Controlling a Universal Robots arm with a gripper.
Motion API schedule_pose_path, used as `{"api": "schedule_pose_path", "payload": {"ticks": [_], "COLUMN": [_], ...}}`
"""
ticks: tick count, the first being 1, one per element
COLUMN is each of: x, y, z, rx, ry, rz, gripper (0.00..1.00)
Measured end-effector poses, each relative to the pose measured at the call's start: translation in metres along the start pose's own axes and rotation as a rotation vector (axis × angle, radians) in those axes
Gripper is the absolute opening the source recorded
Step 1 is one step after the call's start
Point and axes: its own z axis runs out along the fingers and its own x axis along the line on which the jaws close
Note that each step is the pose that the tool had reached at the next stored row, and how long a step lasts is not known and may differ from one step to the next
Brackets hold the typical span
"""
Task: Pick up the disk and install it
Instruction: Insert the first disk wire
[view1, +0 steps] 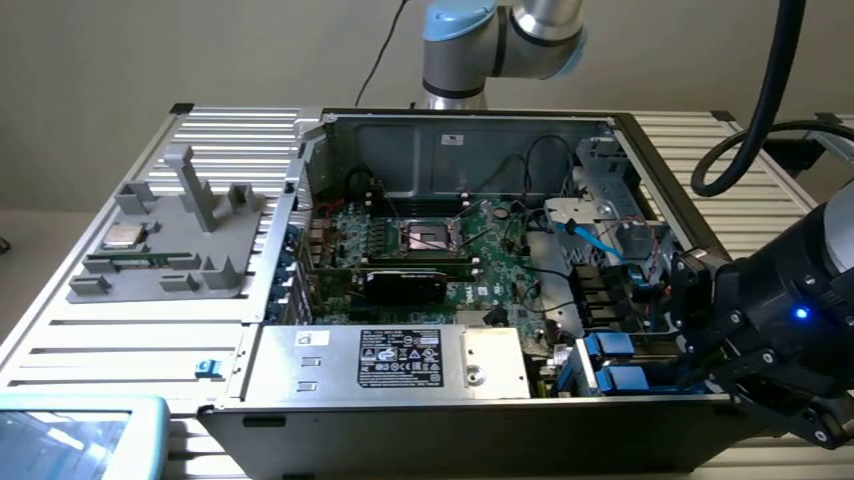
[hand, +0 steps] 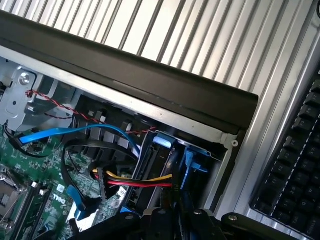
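The disk (view1: 625, 380) stands on edge in the drive bay at the front corner of the open computer case (view1: 467, 125), on the exterior view's right. Only its bright blue carrier frame shows. In the wrist view the disk's blue edge (hand: 189, 170) runs down into my gripper (hand: 175, 202), whose dark fingers are closed narrowly on it. My gripper (view1: 683, 372) reaches into the bay from above. A second blue carrier (view1: 611, 345) sits in the slot just beside it.
A silver box with a black label (view1: 400, 360) fills the case front. Blue (hand: 75, 132) and yellow-red cables (hand: 140, 181) cross close to the bay. The motherboard (view1: 427, 240) lies behind. A grey fixture (view1: 174, 250) sits at the exterior view's left, a keyboard (hand: 295, 185) outside the case.
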Motion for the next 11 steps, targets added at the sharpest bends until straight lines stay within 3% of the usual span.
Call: {"api": "schedule_pose_path", "payload": {"ticks": [5,9,11], "x": [0.0002,0.0005,0.0031], "y": [0.0003,0.0003,0.0011], "z": [0.0007,0.0006,0.0005], "rx": [0.026,0.0275,0.0304], "ry": [-0.0378,-0.0401,-0.0445], "rz": [0.016,0.017,0.018], "gripper": [0.17,0.17,0.17]}}
